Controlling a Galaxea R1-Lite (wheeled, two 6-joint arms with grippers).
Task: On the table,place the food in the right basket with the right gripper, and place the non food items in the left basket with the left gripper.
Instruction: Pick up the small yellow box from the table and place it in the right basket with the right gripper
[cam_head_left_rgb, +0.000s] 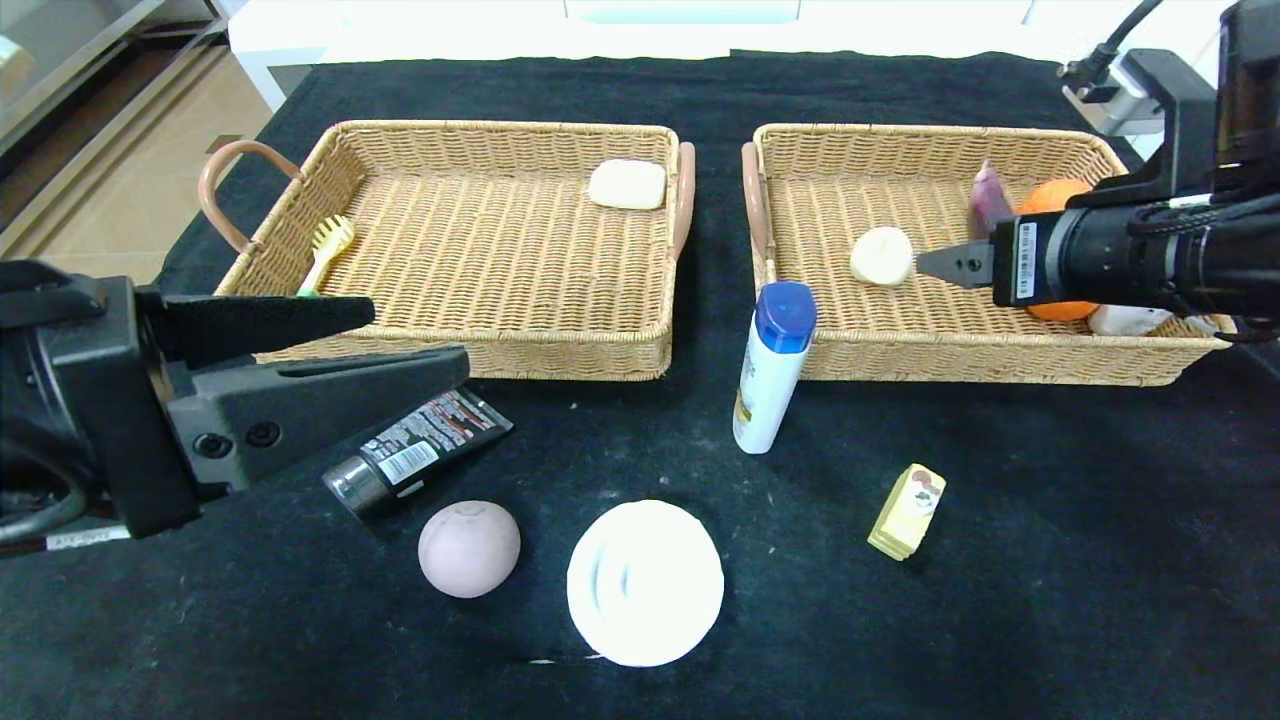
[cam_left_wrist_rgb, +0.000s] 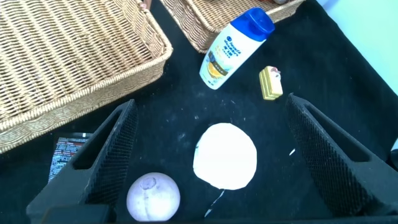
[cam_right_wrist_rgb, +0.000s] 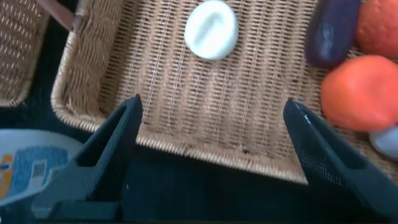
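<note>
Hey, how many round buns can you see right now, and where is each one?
2. The cream-white bun lies in the right basket, just off the right gripper. The pinkish-mauve bun sits on the table beside the white dish. The right arm may hide others.

Cream bun (cam_head_left_rgb: 881, 256) in right basket (cam_head_left_rgb: 800, 345)

Cream bun (cam_head_left_rgb: 881, 256) lies in right basket (cam_head_left_rgb: 1000, 362); cake slice (cam_head_left_rgb: 908, 511), mauve bun (cam_head_left_rgb: 469, 548) on table (cam_head_left_rgb: 1050, 560).

black arms, tapered dark fingers (cam_head_left_rgb: 300, 385)
</note>
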